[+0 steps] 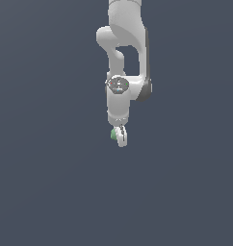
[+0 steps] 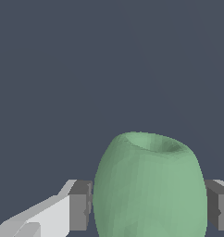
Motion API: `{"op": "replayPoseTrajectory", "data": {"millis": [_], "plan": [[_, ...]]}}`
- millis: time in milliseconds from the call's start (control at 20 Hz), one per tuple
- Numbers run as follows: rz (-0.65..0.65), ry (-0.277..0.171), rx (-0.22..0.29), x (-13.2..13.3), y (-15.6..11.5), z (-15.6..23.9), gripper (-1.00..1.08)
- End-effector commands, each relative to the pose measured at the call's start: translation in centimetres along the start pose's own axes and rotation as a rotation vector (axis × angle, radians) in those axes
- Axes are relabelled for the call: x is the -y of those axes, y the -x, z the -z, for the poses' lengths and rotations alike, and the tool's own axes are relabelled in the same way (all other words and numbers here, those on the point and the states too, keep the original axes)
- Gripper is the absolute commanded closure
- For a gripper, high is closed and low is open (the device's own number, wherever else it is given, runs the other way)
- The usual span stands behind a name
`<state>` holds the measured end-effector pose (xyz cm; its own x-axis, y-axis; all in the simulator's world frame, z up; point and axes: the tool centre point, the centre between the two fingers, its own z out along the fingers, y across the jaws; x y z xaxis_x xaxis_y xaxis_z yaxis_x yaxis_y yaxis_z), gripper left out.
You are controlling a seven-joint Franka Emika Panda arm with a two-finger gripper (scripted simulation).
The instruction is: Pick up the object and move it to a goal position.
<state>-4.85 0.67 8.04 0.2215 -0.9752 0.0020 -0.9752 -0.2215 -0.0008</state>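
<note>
The gripper (image 1: 120, 137) points straight down at the end of the white Panda arm (image 1: 123, 53), and it is closed on the green object (image 1: 113, 134). In the wrist view the two grey finger pads (image 2: 80, 206) stand on either side of the object (image 2: 151, 190) and press against its flanks, one pad on each side, with no gap showing between pad and green surface. The white finger body runs back from the nearer pad toward the corner of that picture.

The object is a pale green, rounded, slightly barrel-shaped item with a shallow dimple or hollow in the end that faces away from the wrist camera. It sits between the fingertips, and its lower part is cut off by the edge of the wrist picture. In the exterior view only a small green patch of it shows, peeking out beside the fingers on the exterior view's left of the gripper, just below the white hand.

Above the gripper, the wrist section carries a round grey flange (image 1: 118, 84), and the arm's links rise from there out of the top of the exterior view. Around the gripper and object there is only a flat, even dark blue-grey background; whether it is a counter surface or floor cannot be told.
</note>
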Motion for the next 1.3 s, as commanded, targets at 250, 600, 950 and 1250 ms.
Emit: {"op": "replayPoseTrajectory", "data": {"millis": [250, 600, 950, 1250], "plan": [[0.000, 0.000, 0.000, 4.8, -1.4, 2.9, 1.08], [0.001, 0.001, 0.000, 8.8, -2.6, 5.2, 1.08], [0.001, 0.001, 0.001, 12.3, -3.5, 7.1, 1.08], [0.001, 0.001, 0.001, 14.5, -4.1, 8.2, 1.08]]}}
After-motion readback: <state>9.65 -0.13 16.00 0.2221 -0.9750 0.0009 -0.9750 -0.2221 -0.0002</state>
